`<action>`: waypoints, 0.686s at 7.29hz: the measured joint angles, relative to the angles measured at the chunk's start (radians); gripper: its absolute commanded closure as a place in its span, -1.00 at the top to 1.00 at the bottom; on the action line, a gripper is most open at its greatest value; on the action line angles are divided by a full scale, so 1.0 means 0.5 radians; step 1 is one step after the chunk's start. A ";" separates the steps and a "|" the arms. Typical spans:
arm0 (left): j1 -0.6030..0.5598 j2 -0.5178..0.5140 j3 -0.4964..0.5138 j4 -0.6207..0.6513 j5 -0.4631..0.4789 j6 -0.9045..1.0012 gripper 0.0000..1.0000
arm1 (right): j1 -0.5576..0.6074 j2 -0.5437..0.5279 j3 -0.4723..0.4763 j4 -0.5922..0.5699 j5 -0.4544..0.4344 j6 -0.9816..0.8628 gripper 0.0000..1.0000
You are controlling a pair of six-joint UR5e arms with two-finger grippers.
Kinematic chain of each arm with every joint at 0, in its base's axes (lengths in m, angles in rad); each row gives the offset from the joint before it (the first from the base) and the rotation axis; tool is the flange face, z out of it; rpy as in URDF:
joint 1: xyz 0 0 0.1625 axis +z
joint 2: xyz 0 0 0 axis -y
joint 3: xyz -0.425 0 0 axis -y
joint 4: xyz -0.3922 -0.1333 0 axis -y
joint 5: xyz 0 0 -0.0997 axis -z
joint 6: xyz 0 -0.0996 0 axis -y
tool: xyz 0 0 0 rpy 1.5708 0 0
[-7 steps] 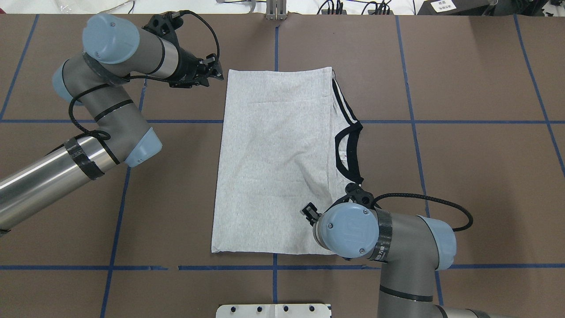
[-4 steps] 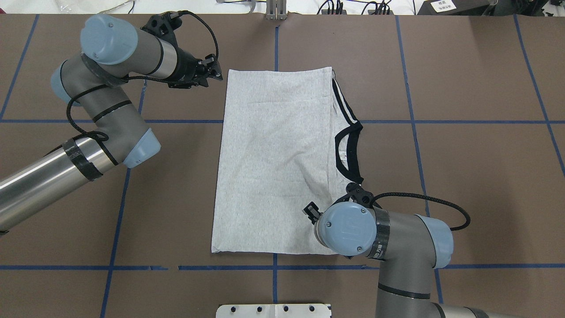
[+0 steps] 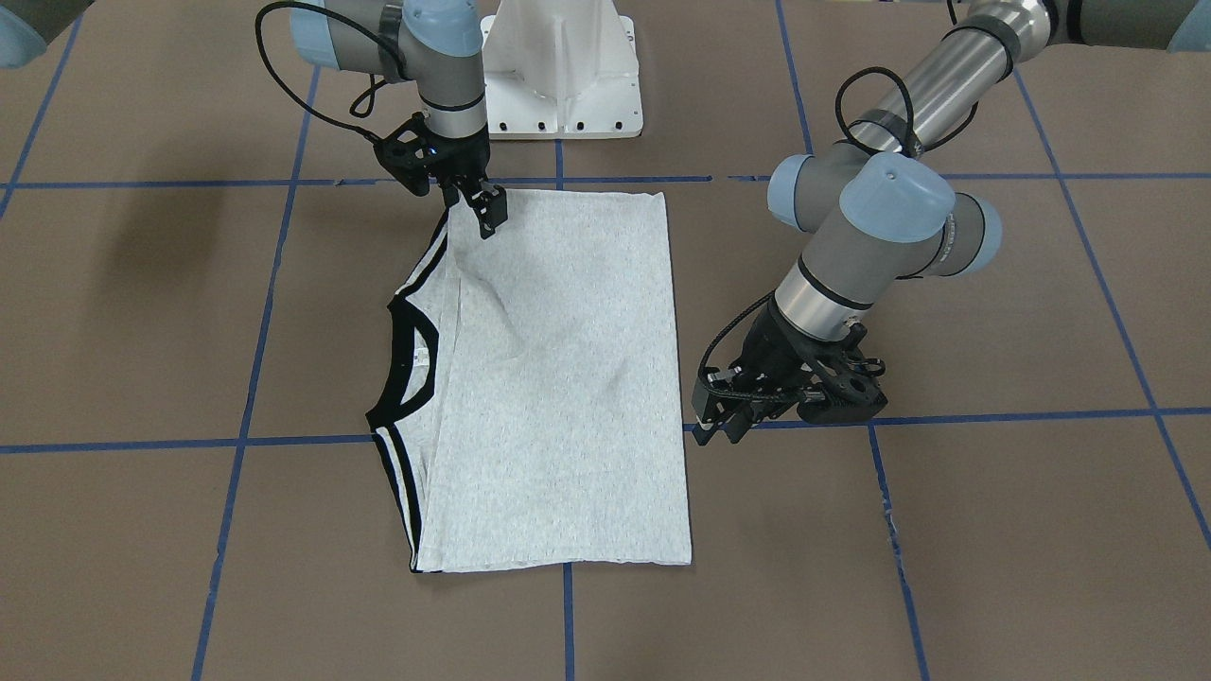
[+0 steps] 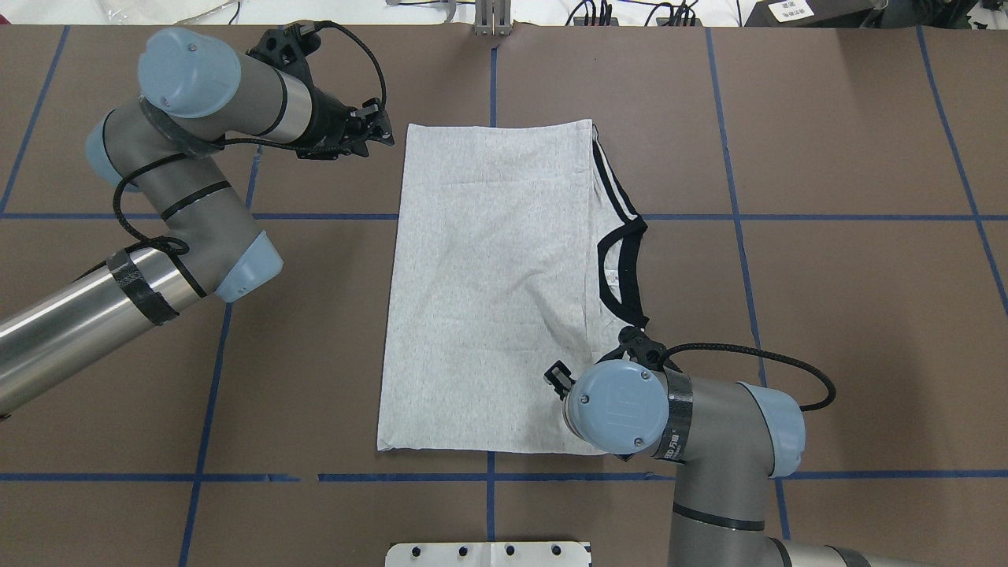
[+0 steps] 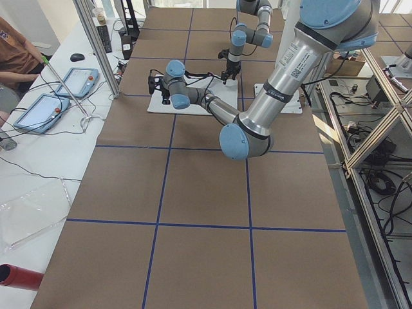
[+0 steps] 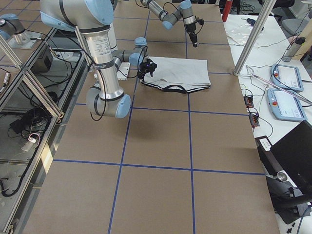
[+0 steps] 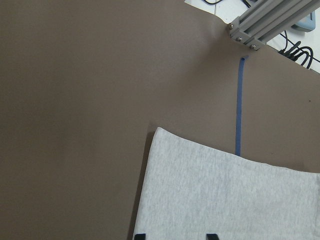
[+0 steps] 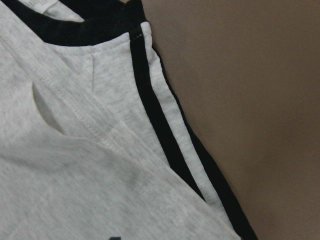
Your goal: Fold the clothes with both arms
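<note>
The grey T-shirt (image 4: 488, 291) lies folded lengthwise and flat on the brown table, its black collar (image 4: 610, 268) and striped shoulder on the right edge. It also shows in the front view (image 3: 558, 378). The print is hidden. My left gripper (image 4: 383, 130) is open and empty, just off the shirt's far left corner; the left wrist view shows that corner (image 7: 165, 140) between the spread fingertips. In the front view it (image 3: 721, 430) hovers low beside the shirt. My right gripper (image 3: 487, 213) hangs over the shirt's near right corner and looks open; its wrist view shows the shoulder stripes (image 8: 165, 135).
The white pedestal base (image 3: 558, 85) stands at the table's near edge behind the shirt. An aluminium post (image 4: 492, 20) stands at the far edge. Blue tape lines (image 4: 732, 216) grid the brown table.
My left gripper has drawn back slightly to the left, away from the shirt's far corner. My right arm has shifted slightly. The shirt has not moved.
</note>
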 measured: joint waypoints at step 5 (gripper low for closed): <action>0.000 0.004 0.002 0.000 0.003 0.000 0.01 | -0.056 0.001 0.002 0.001 -0.001 0.021 0.77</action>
